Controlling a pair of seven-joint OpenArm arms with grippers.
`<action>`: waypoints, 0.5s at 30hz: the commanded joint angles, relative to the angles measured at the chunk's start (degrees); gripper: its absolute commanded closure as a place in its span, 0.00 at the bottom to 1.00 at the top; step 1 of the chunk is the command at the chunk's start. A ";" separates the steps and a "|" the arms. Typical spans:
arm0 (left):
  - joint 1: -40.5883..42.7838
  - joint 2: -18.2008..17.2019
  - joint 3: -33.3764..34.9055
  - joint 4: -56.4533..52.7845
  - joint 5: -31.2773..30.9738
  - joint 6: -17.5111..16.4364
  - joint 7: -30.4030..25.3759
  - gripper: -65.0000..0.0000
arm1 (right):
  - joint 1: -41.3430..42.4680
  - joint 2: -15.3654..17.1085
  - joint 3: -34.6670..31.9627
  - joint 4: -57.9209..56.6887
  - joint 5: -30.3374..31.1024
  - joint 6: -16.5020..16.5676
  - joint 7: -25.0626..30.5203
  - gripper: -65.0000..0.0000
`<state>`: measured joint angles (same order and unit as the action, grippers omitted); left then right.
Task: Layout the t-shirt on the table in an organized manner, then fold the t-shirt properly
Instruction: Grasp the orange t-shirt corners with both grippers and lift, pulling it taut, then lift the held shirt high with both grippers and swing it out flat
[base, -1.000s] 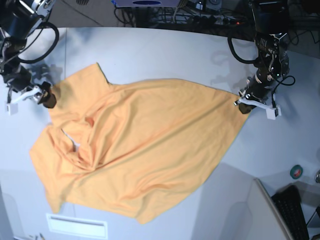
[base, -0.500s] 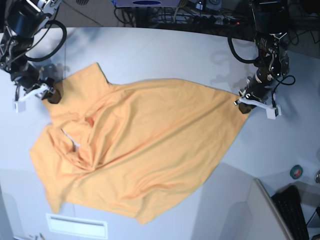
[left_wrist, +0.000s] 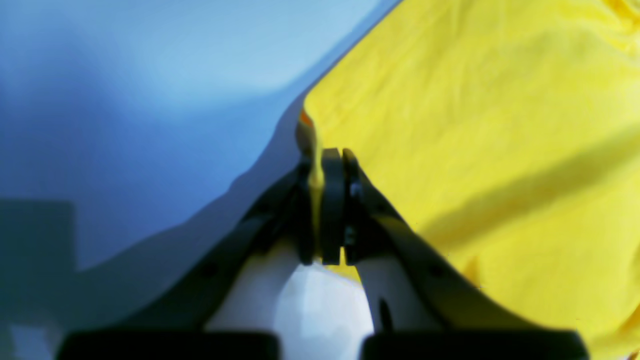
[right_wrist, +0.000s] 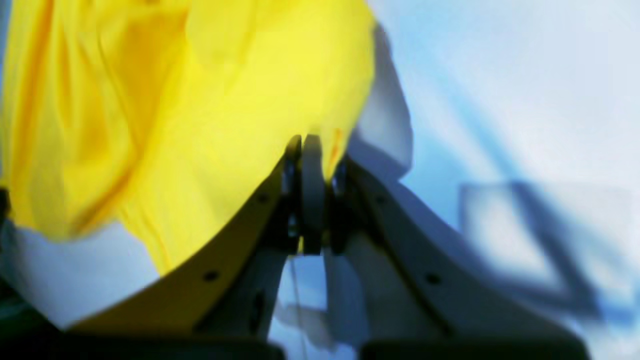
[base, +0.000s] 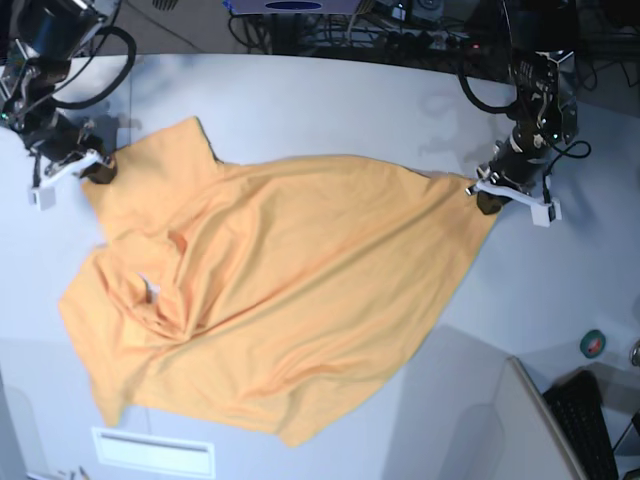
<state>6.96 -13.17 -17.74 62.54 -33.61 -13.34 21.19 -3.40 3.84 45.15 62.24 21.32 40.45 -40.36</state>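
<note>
The orange t-shirt (base: 290, 290) lies spread and wrinkled across the white table (base: 320, 110), with a small gap showing the table near its left side. My left gripper (base: 487, 203) is at the shirt's right corner. In the left wrist view it (left_wrist: 325, 155) is shut on a pinch of the t-shirt (left_wrist: 475, 125) hem. My right gripper (base: 100, 172) sits at the upper left corner. The right wrist view shows it (right_wrist: 312, 142) shut on the t-shirt (right_wrist: 225, 100) edge. No lettering shows.
A tape roll (base: 593, 343) and a black keyboard (base: 590, 425) lie at the lower right, beside a raised grey panel (base: 480, 420). A white label (base: 152, 450) sits at the front left. Cables (base: 350, 30) run behind the table's far edge.
My right gripper has closed on the shirt's upper left corner and begun to draw it toward the table's far left. The left gripper has shifted slightly farther back, still holding its corner.
</note>
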 joint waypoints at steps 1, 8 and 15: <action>1.52 -0.85 0.02 2.82 0.42 0.73 0.66 1.00 | -1.39 -0.36 0.26 3.21 -0.53 -0.45 -1.44 1.00; 4.42 -1.56 3.63 21.72 10.35 5.56 0.92 1.00 | -6.14 -4.32 -0.35 23.78 -0.88 -1.19 -3.03 1.00; -7.27 -1.82 10.84 19.96 10.88 5.65 5.75 1.00 | 5.03 0.34 -0.71 24.40 -0.88 -7.87 -9.09 1.00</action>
<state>0.86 -14.44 -6.61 81.30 -22.46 -7.53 29.28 0.47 2.74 44.29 85.43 19.64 32.77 -51.46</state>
